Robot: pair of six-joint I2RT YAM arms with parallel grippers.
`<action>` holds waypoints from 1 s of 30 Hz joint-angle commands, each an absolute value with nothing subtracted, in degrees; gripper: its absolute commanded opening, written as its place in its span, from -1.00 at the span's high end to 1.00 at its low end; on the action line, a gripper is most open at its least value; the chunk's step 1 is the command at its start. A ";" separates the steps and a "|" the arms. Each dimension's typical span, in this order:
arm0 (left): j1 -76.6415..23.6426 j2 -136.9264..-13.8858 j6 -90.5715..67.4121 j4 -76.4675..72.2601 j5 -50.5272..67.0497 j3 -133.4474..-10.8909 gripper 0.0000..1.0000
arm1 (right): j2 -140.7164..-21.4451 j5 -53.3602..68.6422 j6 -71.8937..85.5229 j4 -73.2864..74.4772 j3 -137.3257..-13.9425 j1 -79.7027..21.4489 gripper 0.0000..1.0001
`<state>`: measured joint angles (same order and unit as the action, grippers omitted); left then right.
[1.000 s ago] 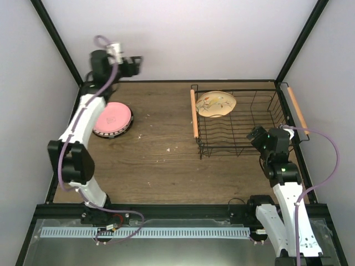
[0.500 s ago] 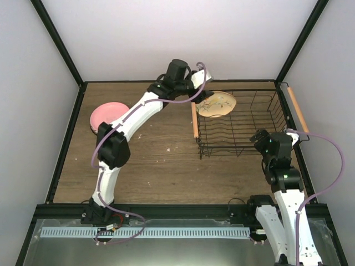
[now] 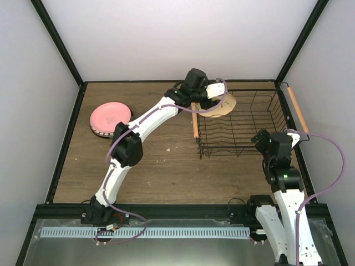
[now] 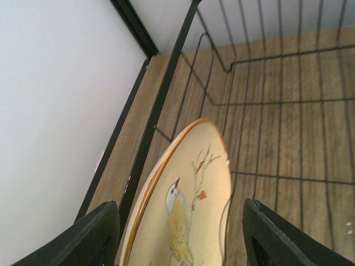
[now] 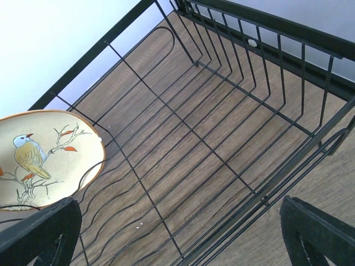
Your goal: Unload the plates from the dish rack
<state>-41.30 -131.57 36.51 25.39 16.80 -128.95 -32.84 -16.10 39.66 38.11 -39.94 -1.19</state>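
The tan plate (image 3: 228, 105) with a bird print stands on edge in the far left corner of the black wire dish rack (image 3: 238, 147). My left gripper (image 3: 215, 101) is over it. In the left wrist view the plate (image 4: 191, 205) lies between my open fingers (image 4: 97, 235), not pinched. My right gripper (image 3: 265, 139) is open and empty above the rack's near right edge. Its view shows the rack floor (image 5: 222, 138) and the tan plate (image 5: 41, 158) at the left. The pink plate (image 3: 110, 117) tops a stack at the table's far left.
The rack has wooden rod handles on its left (image 3: 194, 123) and right (image 3: 298, 111) sides. Black frame posts and white walls close in the table on three sides. The rack holds nothing besides the tan plate.
My left arm has swung from the far left, by the pink plate stack, across to the rack and now straddles the tan plate. The right arm has barely moved.
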 commanded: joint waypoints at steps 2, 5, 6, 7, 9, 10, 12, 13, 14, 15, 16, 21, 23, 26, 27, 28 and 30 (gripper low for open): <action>-40.76 -135.07 38.96 21.25 11.53 -130.68 -0.23 | -32.61 -18.60 38.94 38.60 -42.21 -0.97 -1.00; -40.68 -136.94 39.18 19.92 9.90 -132.18 -0.22 | -32.53 -19.10 39.02 39.21 -42.49 -0.97 -1.00; -40.64 -137.61 39.23 19.61 9.51 -132.72 -0.22 | -32.44 -19.22 39.09 39.42 -42.60 -0.97 -1.00; -40.61 -138.07 39.32 19.23 9.15 -133.01 -0.22 | -32.43 -19.41 39.11 39.68 -42.61 -0.97 -1.00; -40.58 -138.64 39.62 18.15 8.80 -133.11 -0.22 | -32.35 -19.68 39.20 40.04 -42.75 -0.97 -1.00; -40.60 -138.87 40.00 17.85 8.79 -133.14 -0.22 | -32.34 -19.76 39.20 40.15 -42.80 -0.97 -0.99; -40.54 -139.40 40.39 17.59 8.64 -133.07 -0.17 | -32.39 -19.93 39.28 40.22 -42.79 -0.97 -1.00; -40.59 -139.76 40.59 17.41 8.47 -133.07 -0.13 | -32.43 -19.97 39.29 40.17 -42.80 -0.97 -1.00; -40.53 -139.93 40.60 17.33 8.31 -133.07 -0.07 | -32.51 -20.11 39.27 40.17 -42.88 -0.97 -1.00; -40.47 -140.04 40.62 17.20 8.18 -133.07 0.03 | -32.64 -20.12 39.28 40.17 -42.86 -0.97 -1.00; -40.50 -140.12 40.34 16.85 7.80 -132.99 0.14 | -32.69 -20.12 39.29 40.12 -42.89 -0.97 -1.00; -40.48 -139.67 39.79 14.99 6.63 -132.89 0.87 | -32.95 -20.21 39.37 39.98 -42.83 -0.97 -1.00; -40.42 -139.16 39.65 14.17 6.53 -132.88 0.92 | -33.00 -20.13 39.44 39.93 -42.84 -0.94 -1.00; -40.43 -137.65 39.07 12.66 6.72 -132.76 0.92 | -33.13 -19.98 39.54 39.86 -42.76 -0.97 -1.00; -40.47 -137.05 38.93 12.02 6.76 -132.66 0.92 | -33.12 -19.91 39.62 39.89 -42.70 -0.99 -1.00; -40.56 -136.39 39.00 11.25 6.72 -132.40 0.92 | -33.13 -19.88 39.70 39.90 -42.59 -0.97 -1.00; -40.66 -134.91 39.37 9.31 6.80 -131.43 0.92 | -33.05 -19.69 39.88 39.82 -42.36 -0.97 -1.00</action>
<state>-41.04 -139.06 39.55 17.87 8.84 -131.41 -33.21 -18.63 39.53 39.48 -40.51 -1.19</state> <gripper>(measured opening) 0.088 0.997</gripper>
